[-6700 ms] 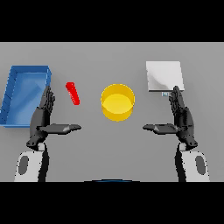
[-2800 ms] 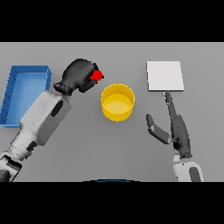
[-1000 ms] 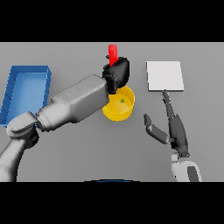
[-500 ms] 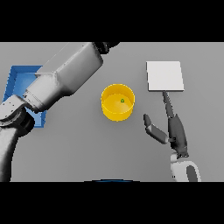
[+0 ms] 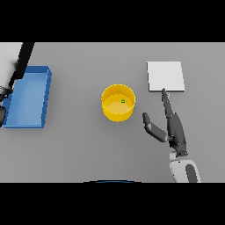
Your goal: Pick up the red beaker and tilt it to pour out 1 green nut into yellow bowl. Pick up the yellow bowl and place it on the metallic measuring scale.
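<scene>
We see the yellow bowl standing upright on the grey table, and inside it, toward its far right side, lies one small green nut. So we judge the pouring is done and the lifting of the bowl is the step not yet begun. The red beaker does not show anywhere in the view.

To the right of the bowl and a little nearer to us is the right hand. Its fingers are straight and held together, pointing away from us, and the thumb is spread out toward the bowl; it holds nothing and it is apart from the bowl. To the right of the bowl and further back lies the metallic measuring scale, a flat pale square, with the fingertips of the right hand just at its near edge.

Well to the left of the bowl is the blue tray. Above it only a dark and white part of the left arm shows at the edge; the left hand itself we do not see.

What can go wrong: a grip on one side of the rim can tilt the bowl, and the nut rolls out. Also the bowl may land half off the scale if it comes down too near the edge
</scene>
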Tool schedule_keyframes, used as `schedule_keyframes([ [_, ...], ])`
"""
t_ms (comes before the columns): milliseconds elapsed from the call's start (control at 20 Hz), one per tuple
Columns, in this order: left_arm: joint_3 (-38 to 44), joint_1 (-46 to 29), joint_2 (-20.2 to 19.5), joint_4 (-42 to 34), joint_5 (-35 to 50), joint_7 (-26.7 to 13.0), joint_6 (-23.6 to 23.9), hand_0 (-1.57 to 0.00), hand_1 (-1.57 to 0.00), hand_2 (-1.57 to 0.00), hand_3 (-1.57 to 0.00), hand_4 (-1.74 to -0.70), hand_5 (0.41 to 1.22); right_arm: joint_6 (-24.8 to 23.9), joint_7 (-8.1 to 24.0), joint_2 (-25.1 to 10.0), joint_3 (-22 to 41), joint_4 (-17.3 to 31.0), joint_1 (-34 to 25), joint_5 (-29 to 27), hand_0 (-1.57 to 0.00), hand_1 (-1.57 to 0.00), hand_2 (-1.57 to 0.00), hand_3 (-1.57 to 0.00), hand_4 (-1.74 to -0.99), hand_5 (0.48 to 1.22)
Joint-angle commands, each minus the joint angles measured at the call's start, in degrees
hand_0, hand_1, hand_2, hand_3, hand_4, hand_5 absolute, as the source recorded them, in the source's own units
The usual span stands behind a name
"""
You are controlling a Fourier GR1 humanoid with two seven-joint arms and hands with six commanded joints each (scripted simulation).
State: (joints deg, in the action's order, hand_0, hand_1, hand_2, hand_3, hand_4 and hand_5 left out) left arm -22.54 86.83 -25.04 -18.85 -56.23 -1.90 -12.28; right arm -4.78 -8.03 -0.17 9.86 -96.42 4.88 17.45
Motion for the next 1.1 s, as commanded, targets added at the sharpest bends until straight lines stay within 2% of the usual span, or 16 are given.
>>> schedule_keyframes([
  [0, 2.7, -1.2, -1.7, 0.3, 2.4, -0.5, 1.5, -1.57, -1.57, -1.57, -1.45, -1.74, 1.221, 0.3, -0.7, 0.0, -0.4, 0.8, 0.0, -0.8, 0.0, 0.0, 0.0, 0.0, -1.002, 0.666],
  [100, 7.3, -5.5, -4.7, 0.1, 7.1, -2.1, 4.8, -1.57, -1.57, -1.57, -1.43, -1.74, 1.221, 0.6, -0.9, 0.1, -0.5, 0.8, 0.1, -1.5, 0.0, 0.0, 0.0, 0.0, -1.012, 0.659],
  [200, 10.9, -9.3, -7.1, -1.0, 10.6, -6.8, 7.2, -1.57, -1.57, -1.57, -1.41, -1.74, 1.221, -0.1, -0.1, -0.2, -0.2, 0.9, -0.6, -0.2, 0.0, 0.0, 0.0, 0.0, -1.034, 0.655],
  [250, 12.8, -11.3, -8.1, -1.9, 12.7, -7.7, 8.3, -1.57, -1.57, -1.57, -1.42, -1.74, 1.221, 0.0, -0.2, -0.2, -0.1, 1.3, -0.7, 0.1, 0.0, 0.0, 0.0, 0.0, -1.044, 0.654],
  [300, 15.2, -13.3, -8.6, -2.6, 15.2, -10.2, 9.2, -1.57, -1.57, -1.57, -1.43, -1.74, 1.221, 0.0, -0.9, -0.2, 0.1, 0.6, -0.3, 0.1, 0.0, 0.0, 0.0, 0.0, -1.05, 0.653],
  [350, 17.1, -16.1, -9.2, -4.0, 17.7, -10.7, 10.3, -1.57, -1.57, -1.57, -1.44, -1.74, 1.221, -0.4, -0.3, 0.0, 0.4, 0.6, 0.0, 0.7, 0.0, 0.0, 0.0, 0.0, -1.057, 0.652],
  [450, 20.1, -21.5, -9.1, -7.5, 22.1, -12.3, 12.8, -1.57, -1.57, -1.57, -1.46, -1.74, 1.221, -0.7, -0.2, -0.5, 0.3, 1.1, 0.1, 1.4, 0.0, 0.0, 0.0, 0.0, -1.048, 0.652],
  [500, 21.5, -24.0, -8.7, -9.2, 23.9, -14.7, 13.8, -1.57, -1.57, -1.57, -1.47, -1.74, 1.221, -0.9, 0.4, -0.5, 0.2, 1.3, -0.6, 1.7, 0.0, 0.0, 0.0, 0.0, -1.047, 0.651],
  [650, 23.9, -32.4, -8.1, -17.4, 28.8, -17.4, 15.2, -1.57, -1.57, -1.57, -1.48, -1.74, 1.221, -1.4, 0.6, -0.9, 1.2, -0.7, 0.5, 3.6, 0.0, 0.0, 0.0, 0.0, -1.054, 0.648],
  [850, 25.3, -41.8, -6.2, -28.6, 32.4, -24.2, 18.0, -1.57, -1.57, -1.57, -1.45, -1.74, 1.221, -0.5, 1.2, -1.4, 0.8, -0.2, -0.1, 2.8, 0.0, 0.0, 0.0, 0.0, -1.026, 0.648],
  [1050, 26.0, -49.7, -4.3, -37.2, 34.3, -25.2, 21.0, -1.57, -1.57, -1.57, -1.45, -1.74, 1.221, -0.1, 0.0, -1.6, 0.5, 0.0, 0.5, 1.9, 0.0, 0.0, 0.0, 0.0, -1.015, 0.646],
])
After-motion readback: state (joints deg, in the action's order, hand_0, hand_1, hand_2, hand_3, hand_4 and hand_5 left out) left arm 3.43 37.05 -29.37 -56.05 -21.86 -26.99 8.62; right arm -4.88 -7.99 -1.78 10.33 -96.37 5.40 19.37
